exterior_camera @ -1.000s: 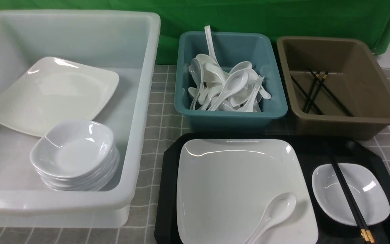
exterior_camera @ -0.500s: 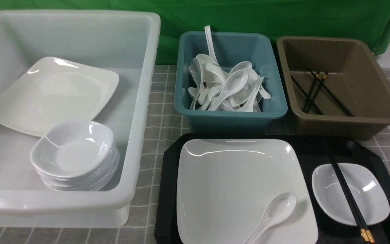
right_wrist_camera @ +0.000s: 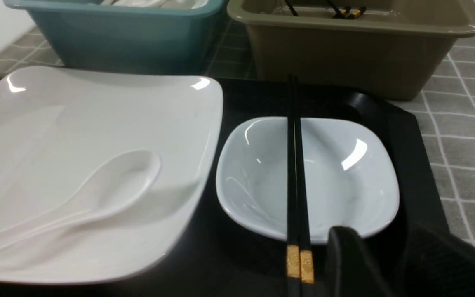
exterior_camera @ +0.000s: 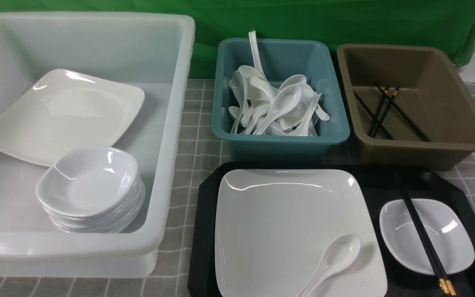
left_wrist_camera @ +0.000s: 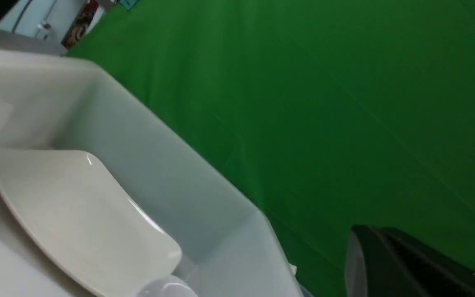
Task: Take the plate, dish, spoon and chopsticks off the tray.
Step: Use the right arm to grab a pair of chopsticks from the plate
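The left end effector (left_wrist_camera: pixel 369 247), fingers together, has slipped out of the front view, while the right end effector (right_wrist_camera: pixel 394 268), fingers apart and empty, sits just beside the chopsticks (right_wrist_camera: pixel 294 165) lying across the dish (right_wrist_camera: pixel 344 185), so the plate (right_wrist_camera: pixel 76 123) and spoon (right_wrist_camera: pixel 114 185) beyond also remain on the tray (right_wrist_camera: pixel 406 136).

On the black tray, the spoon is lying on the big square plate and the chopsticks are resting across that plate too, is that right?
Not quite. The chopsticks rest across the small dish, not the plate; the front view and the right wrist view both show this. The rest holds: the spoon lies on the plate, and everything sits on the black tray.
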Robot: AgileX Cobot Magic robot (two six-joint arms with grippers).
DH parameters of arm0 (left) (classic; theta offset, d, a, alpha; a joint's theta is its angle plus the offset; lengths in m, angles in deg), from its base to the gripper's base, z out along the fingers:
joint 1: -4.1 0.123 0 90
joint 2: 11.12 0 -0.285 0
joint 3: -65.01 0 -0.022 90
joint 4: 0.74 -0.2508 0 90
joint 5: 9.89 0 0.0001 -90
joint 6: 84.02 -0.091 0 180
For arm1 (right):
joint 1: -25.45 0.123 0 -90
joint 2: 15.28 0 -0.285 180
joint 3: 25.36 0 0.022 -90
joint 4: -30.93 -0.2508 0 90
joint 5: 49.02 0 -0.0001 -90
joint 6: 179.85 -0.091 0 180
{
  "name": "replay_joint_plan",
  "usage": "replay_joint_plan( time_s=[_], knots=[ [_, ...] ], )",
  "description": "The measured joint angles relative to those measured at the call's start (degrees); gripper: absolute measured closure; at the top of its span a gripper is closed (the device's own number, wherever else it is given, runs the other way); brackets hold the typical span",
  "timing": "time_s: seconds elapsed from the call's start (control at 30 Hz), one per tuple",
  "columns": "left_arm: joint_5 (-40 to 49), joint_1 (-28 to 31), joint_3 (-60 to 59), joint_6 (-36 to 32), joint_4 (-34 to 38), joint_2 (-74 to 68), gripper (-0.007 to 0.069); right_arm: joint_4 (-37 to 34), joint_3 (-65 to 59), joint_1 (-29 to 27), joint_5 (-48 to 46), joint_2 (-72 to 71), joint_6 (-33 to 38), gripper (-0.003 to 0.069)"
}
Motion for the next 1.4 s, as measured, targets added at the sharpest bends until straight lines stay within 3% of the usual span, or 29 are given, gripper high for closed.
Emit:
replay_joint_plan(
  time_s=[0.13,0.27,0.4,0.43,0.7,0.83,0.9,0.97,1.0,1.13,1.27,1.4],
  knots=[
    [10.3,0.0,9.14,-0.65,-7.87,-2.18,0.0617,0.0,0.0,0.0,0.0,0.0,-0.05,0.0414],
    [27.43,0.0,21.52,-16.17,-8.51,-14.09,0.0617,0.0,0.0,0.0,0.0,0.0,-0.05,0.0414],
    [37.02,-2.07,27.44,-28.6,-4.51,-25.93,0.0617,0.0,0.0,0.0,0.0,0.0,-0.08,0.0414],
    [37.03,-2.44,27.8,-28.92,-4.22,-27.06,0.0617,0.0,0.0,0.0,0.0,0.0,-0.08,0.0414],
    [28.87,-24.92,30.26,-32.94,-4.11,-42.8,0.0617,0.0,0.0,0.0,0.0,0.0,0.0,0.0414],
    [26.16,-32.05,30.26,-32.94,-4.13,-44.67,0.0617,-0.21,0.0,0.0,0.74,0.0,-0.25,0.0414],
    [24.84,-34.61,30.3,-32.95,-4.55,-44.57,0.0617,-3.11,0.0,0.0,2.38,0.0,-4.06,0.0414],
    [24.28,-35.6,30.36,-33.0,-4.69,-44.32,0.0617,-5.76,0.0,0.0,4.11,0.0,-7.92,0.0414],
    [24.11,-36.32,30.36,-33.29,-4.75,-43.78,0.0617,-8.32,0.0,0.0,6.83,0.0,-13.54,0.0414],
    [24.11,-36.61,30.36,-34.09,-4.95,-41.8,0.0617,-9.58,0.0,0.0,11.42,0.0,-23.5,0.0414],
    [24.11,-36.61,30.36,-34.26,-5.17,-39.28,0.0617,-9.9,0.13,0.12,11.97,0.0,-26.45,0.043],
    [23.89,-36.61,30.36,-34.31,-5.17,-37.5,0.0617,-10.01,6.47,1.83,2.81,5.04,-22.64,0.0482]
  ],
)
